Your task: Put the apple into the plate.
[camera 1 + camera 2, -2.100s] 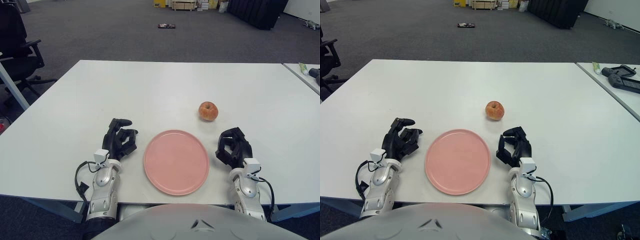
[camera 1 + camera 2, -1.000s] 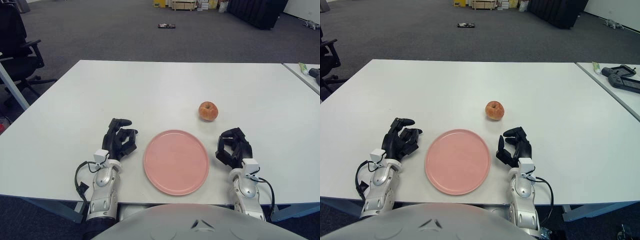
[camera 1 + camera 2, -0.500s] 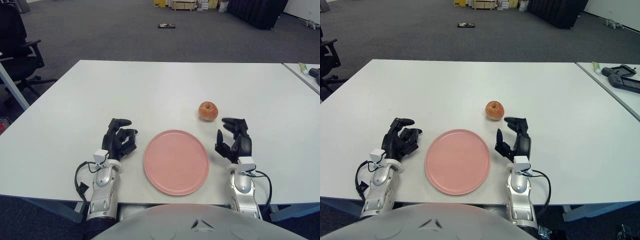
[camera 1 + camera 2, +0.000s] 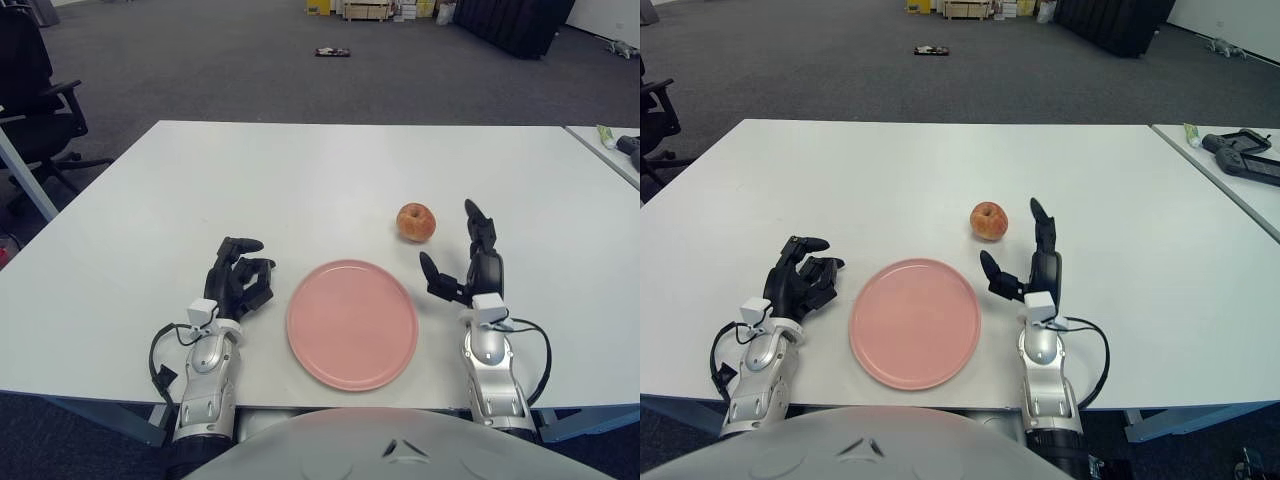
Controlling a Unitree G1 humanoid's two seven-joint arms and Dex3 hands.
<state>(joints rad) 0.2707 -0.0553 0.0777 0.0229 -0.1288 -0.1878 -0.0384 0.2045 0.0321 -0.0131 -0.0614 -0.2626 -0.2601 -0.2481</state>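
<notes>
Apple [image 4: 416, 222] sits on the white counter [image 4: 300, 190] at about 1 o'clock from the pink plate [image 4: 352, 322], close to its rim but not on it. Right hand [image 4: 470, 268] is at 3 o'clock from the plate, fingers spread wide, holding nothing, just short of the apple. Left hand [image 4: 239, 281] shows at 9 o'clock from the plate, fingers curled, empty. Risk: round apple rolls away toward 12 o'clock if a finger nudges it before closing; a shallow grip could drop it short of the plate.
</notes>
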